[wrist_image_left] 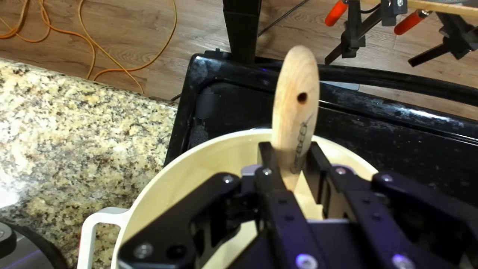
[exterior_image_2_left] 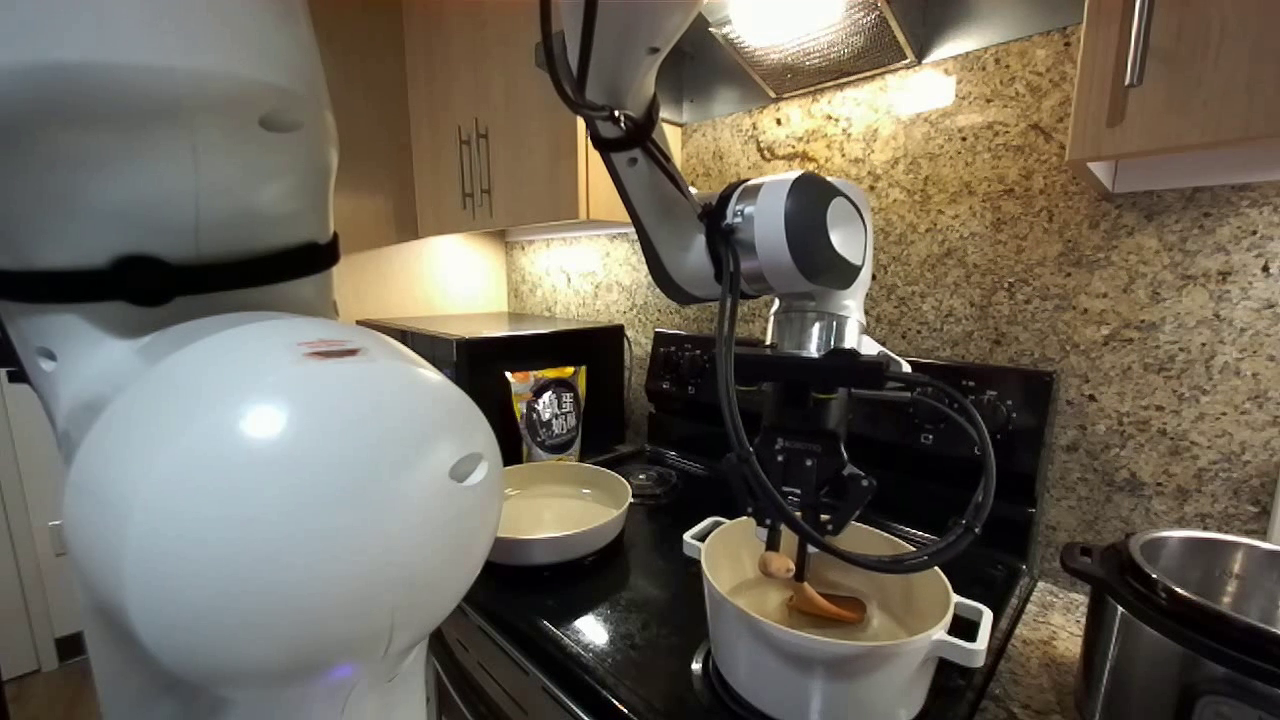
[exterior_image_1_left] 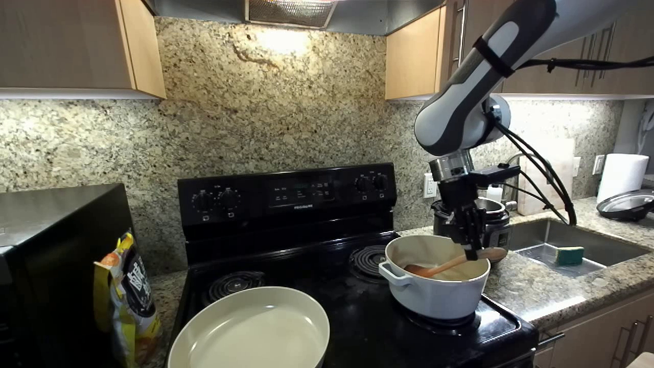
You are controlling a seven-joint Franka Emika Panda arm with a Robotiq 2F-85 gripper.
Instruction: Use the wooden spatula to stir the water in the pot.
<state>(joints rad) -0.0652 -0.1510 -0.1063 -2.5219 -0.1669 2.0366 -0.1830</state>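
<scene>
The spatula [exterior_image_1_left: 449, 265] slanted in the pot [exterior_image_1_left: 439, 299], blade [exterior_image_2_left: 832, 604] down inside, its long axis running up toward the front of the stove [exterior_image_1_left: 357, 306]; the claw [wrist_image_left: 291, 149] pinched its handle [wrist_image_left: 291, 116]. The pot stood on the stove, beside the granite counter [exterior_image_1_left: 541, 289] and before a granite wall [exterior_image_1_left: 286, 112]. Fingers [wrist_image_left: 274, 201] hid part of the handle; in an exterior view the lower edge cut off the pan [exterior_image_1_left: 250, 332].

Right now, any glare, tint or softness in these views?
Both exterior views: bright patch on the backsplash near the hood light; in an exterior view, hotspots on the arm and stove; wrist view: counter washed out at the picture's left edge, purple sheen on the pincer, marking on the spatula too soft to read.
</scene>
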